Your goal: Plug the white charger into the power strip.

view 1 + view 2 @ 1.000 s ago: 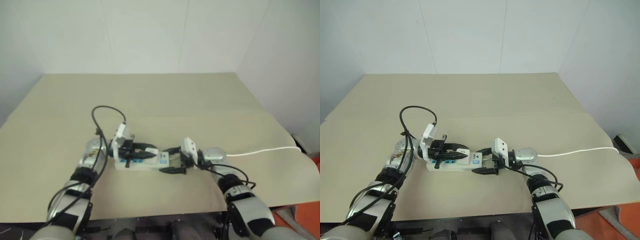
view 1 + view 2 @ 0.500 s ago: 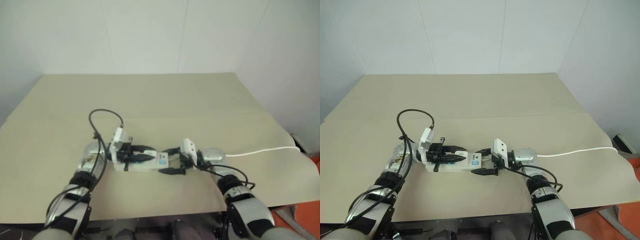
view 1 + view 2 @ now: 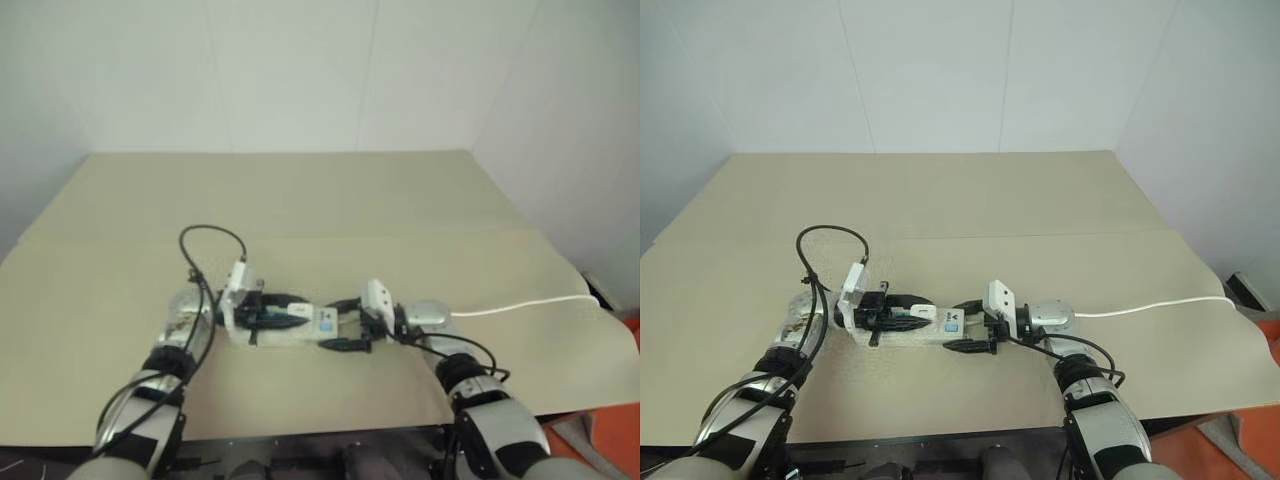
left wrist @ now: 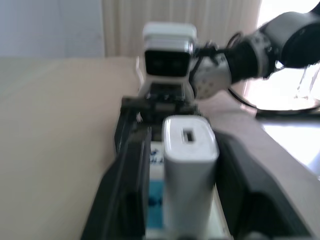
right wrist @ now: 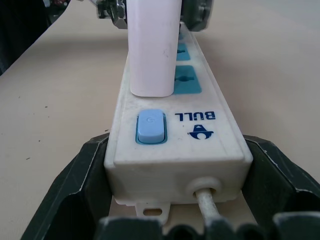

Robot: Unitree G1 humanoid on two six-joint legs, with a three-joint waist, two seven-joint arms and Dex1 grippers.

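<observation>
The smooth white charger (image 5: 152, 45) stands upright in the power strip (image 5: 177, 130) (a long, glossy plastic bar with blue socket faces) on the matte beige tabletop (image 3: 970, 200). The right claw (image 3: 970, 325) clasps the strip's cord end; the left claw (image 4: 182, 195) flanks the charger, fingers released.

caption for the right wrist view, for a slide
White charger seated upright in the power strip just past its blue switch, the right gripper's jaws bracketing the strip's cord end.

Beige table (image 3: 1040, 200) (white walls (image 3: 940, 70))
</observation>
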